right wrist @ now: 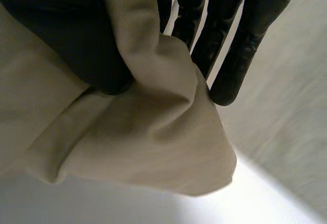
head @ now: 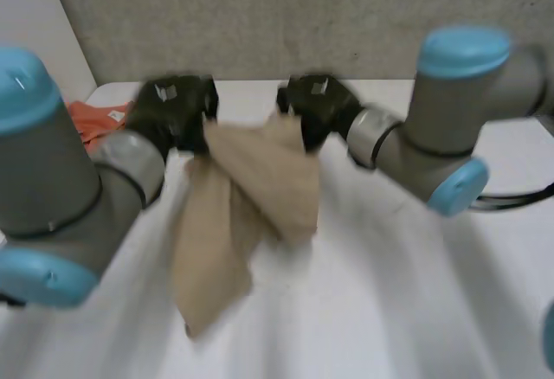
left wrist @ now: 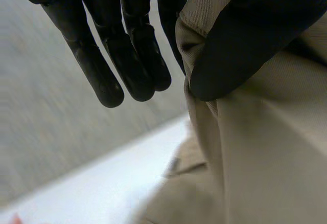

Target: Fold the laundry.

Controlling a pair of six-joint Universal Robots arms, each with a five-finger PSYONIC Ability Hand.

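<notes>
A tan cloth (head: 251,197) hangs in the air over the white table (head: 407,292), held at its top by both hands. My left hand (head: 173,111) pinches one upper corner; in the left wrist view the thumb (left wrist: 240,50) presses the tan cloth (left wrist: 265,147) against the fingers (left wrist: 127,55). My right hand (head: 316,106) pinches the other upper corner; in the right wrist view its thumb (right wrist: 76,35) clamps a fold of the cloth (right wrist: 148,132) against the fingers (right wrist: 230,35). The cloth's lower end droops down to the table.
An orange garment (head: 91,124) lies at the table's far left, behind my left arm. A grey wall panel (head: 286,16) stands along the table's far edge.
</notes>
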